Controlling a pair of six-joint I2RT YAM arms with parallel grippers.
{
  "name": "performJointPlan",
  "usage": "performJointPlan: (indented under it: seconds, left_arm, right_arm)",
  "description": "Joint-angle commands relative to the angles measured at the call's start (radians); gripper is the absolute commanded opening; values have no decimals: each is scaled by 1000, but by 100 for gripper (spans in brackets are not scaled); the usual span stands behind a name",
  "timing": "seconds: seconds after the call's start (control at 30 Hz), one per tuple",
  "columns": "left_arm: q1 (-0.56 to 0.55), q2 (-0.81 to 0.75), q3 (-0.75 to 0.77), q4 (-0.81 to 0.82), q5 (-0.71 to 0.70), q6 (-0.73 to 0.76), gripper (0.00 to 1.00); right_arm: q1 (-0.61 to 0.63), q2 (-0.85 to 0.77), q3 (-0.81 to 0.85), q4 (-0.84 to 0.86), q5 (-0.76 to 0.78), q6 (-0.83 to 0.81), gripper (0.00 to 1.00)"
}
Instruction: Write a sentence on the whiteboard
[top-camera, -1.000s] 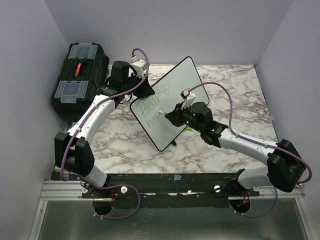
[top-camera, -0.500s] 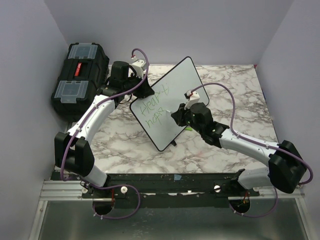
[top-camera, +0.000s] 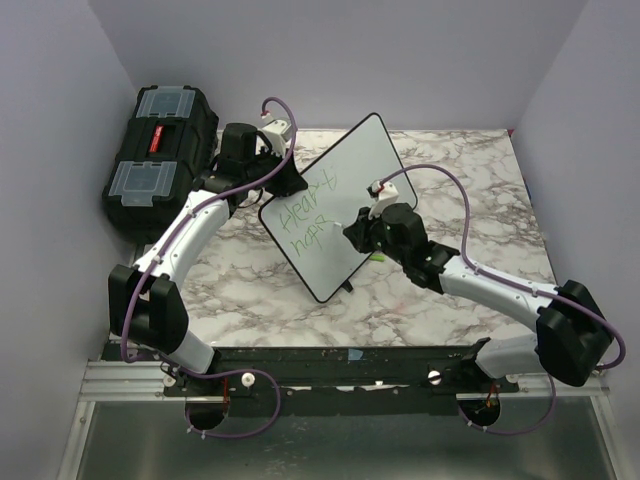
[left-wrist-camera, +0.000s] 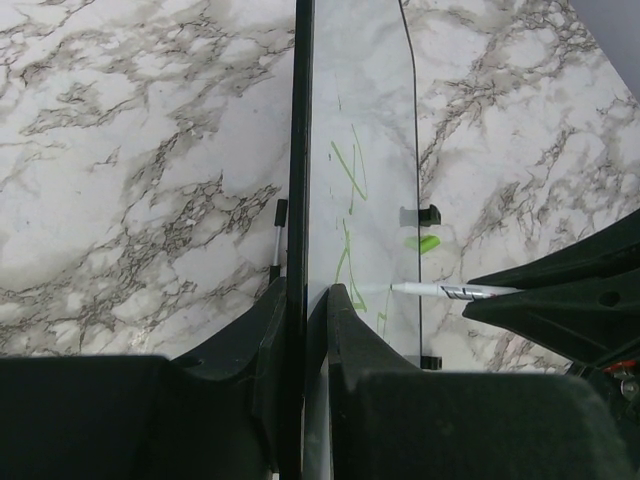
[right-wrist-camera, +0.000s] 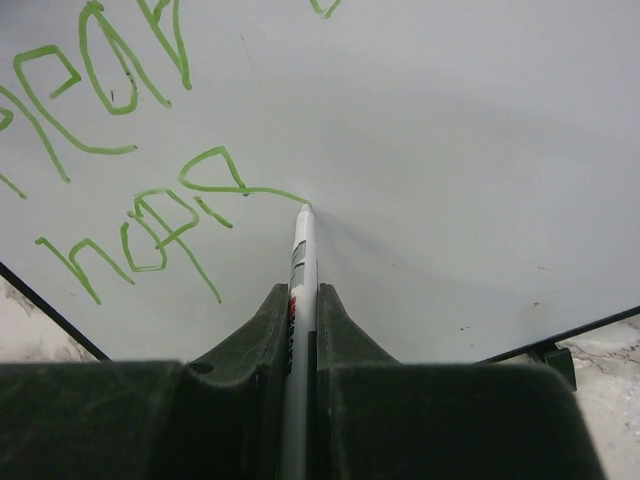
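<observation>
Since the earlier frame the right gripper (right-wrist-camera: 300, 295) has been shifted along the board's (top-camera: 350, 165) second line and the sentence (top-camera: 300, 222) lengthened. The marker (right-wrist-camera: 300, 250) is clamped, tip on the board. The board's edge is pinched by the left gripper (left-wrist-camera: 307, 295), steadying it tilted for strokes. Left of the board, the toolbox (top-camera: 160, 150) is closed; contents unseen.

Black toolbox (top-camera: 163, 145), left of marble table (top-camera: 480, 170)

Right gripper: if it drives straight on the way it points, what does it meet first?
The whiteboard. The marker clamped in the right gripper has its tip on the board's face, ending a green stroke.
</observation>
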Motion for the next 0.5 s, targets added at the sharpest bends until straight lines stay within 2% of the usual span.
performJointPlan:
  seconds: [0.0,0.23,0.47]
  left_arm:
    - [-34,-11,-36,-77,-21,99,0]
    - [-34,-11,-38,-76,-21,100,0]
    - [-34,-6,-35,-75,-23,100,0]
  right_arm:
    - [9,63,3,-95,-169,-18,1]
    - [8,-13,-3,-49,-198,-19,1]
    - [9,-145,-63,52,-35,16,1]
